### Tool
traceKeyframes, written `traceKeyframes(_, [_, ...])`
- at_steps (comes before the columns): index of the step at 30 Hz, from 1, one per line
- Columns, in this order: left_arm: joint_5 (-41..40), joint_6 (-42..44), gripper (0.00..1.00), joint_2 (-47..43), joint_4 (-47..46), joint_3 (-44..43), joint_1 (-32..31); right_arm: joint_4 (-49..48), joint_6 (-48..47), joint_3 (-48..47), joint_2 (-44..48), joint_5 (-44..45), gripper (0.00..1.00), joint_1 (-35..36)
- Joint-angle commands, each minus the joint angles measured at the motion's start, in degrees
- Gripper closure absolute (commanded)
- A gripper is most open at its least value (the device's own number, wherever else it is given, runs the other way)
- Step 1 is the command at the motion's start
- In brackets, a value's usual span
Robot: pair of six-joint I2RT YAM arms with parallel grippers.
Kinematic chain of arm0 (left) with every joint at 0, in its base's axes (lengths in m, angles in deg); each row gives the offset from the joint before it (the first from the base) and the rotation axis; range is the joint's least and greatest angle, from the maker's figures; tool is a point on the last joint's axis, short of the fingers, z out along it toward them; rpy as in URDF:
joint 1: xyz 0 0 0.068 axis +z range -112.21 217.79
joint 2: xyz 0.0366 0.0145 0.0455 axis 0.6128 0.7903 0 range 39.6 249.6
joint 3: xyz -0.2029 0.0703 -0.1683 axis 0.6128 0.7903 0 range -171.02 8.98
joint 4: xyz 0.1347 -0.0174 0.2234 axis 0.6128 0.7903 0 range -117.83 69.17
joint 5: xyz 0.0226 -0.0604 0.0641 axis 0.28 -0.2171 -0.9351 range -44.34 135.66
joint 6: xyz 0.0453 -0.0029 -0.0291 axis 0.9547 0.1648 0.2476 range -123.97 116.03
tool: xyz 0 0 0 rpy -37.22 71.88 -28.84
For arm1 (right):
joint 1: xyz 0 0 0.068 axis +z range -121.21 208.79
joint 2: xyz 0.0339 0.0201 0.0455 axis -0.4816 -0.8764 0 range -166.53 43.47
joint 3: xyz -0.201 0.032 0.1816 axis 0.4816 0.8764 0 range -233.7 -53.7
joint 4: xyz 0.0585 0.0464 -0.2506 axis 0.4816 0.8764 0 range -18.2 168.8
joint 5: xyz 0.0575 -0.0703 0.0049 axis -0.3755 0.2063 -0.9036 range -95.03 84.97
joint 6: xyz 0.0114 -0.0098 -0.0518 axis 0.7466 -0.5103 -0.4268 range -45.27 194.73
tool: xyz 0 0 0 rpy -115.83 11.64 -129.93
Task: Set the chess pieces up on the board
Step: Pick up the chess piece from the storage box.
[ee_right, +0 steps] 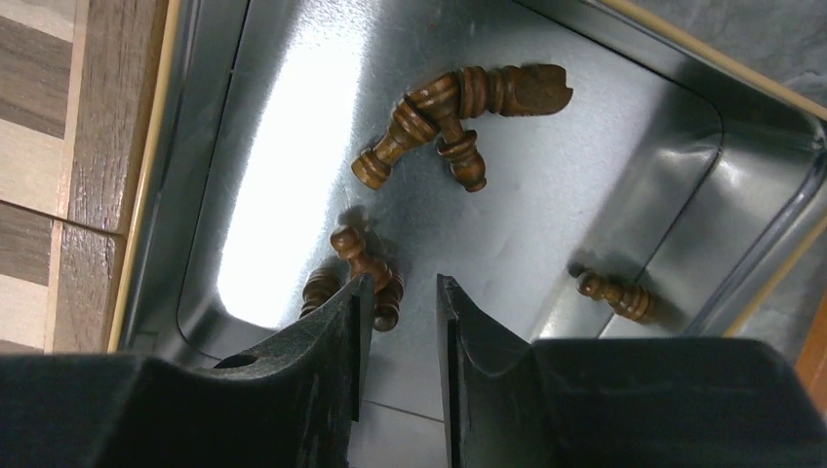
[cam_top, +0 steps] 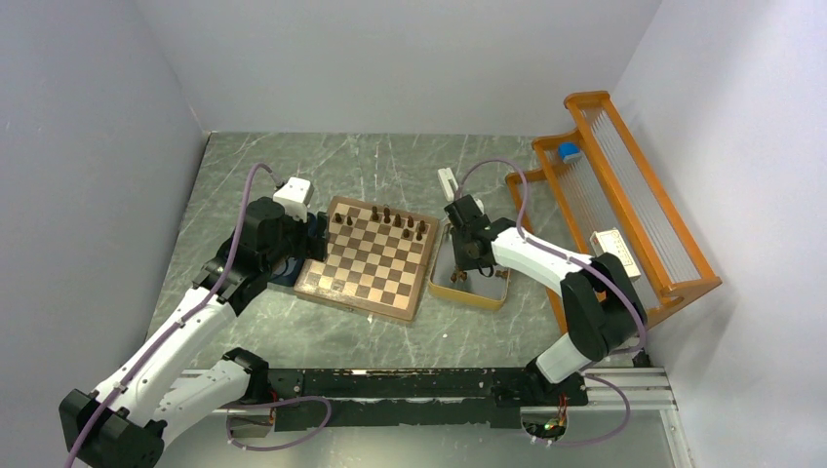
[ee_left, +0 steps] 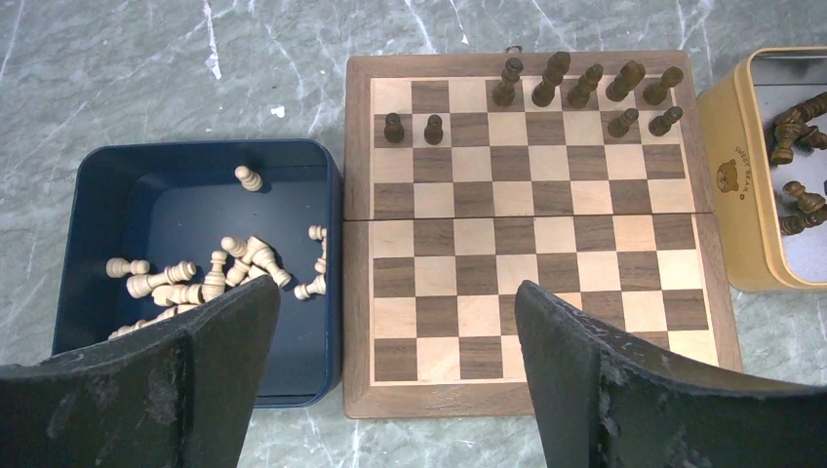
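Left gripper (ee_left: 395, 297) wide open over board (ee_left: 531, 234) edge; right gripper (ee_right: 402, 288) narrowly parted, down in tin (ee_right: 585, 175) beside chess pieces (ee_right: 468, 93).

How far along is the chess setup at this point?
Done: nine dark chess pieces stand on the board's far two rows. In hand: nothing gripped; the right claw sits low in the yellow tin, jaws slightly apart beside loose dark pieces. The left claw is open, empty. Left: the tin's pieces and all light pieces in the blue box.

Near rows of the board (ee_left: 488, 263) lie open; chess pieces (ee_left: 585, 86) crowd its far rows.
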Motion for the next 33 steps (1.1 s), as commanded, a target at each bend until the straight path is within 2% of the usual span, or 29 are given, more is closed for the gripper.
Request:
traceKeyframes(1, [0.5, 0.4, 0.06, -0.8, -1.9, 0.3, -0.2, -2.7, -0.3, 0.3, -1.2, -0.9, 0.66, -0.4])
traceKeyframes(17, [0.1, 0.4, 0.06, -0.9, -1.9, 0.3, -0.1, -2.2, 0.5, 1.2, -2.1, -1.2, 0.76, -0.4])
traceKeyframes(22, [0.2, 0.4, 0.06, -0.9, -1.9, 0.3, -0.2, -0.6, 0.7, 0.7, -0.3, -1.3, 0.68, -0.4])
traceKeyframes(33, [0.4, 0.4, 0.06, -0.9, -1.9, 0.3, -0.2, 0.2, 1.1, 1.1, -0.4, -3.2, 0.69, -0.4])
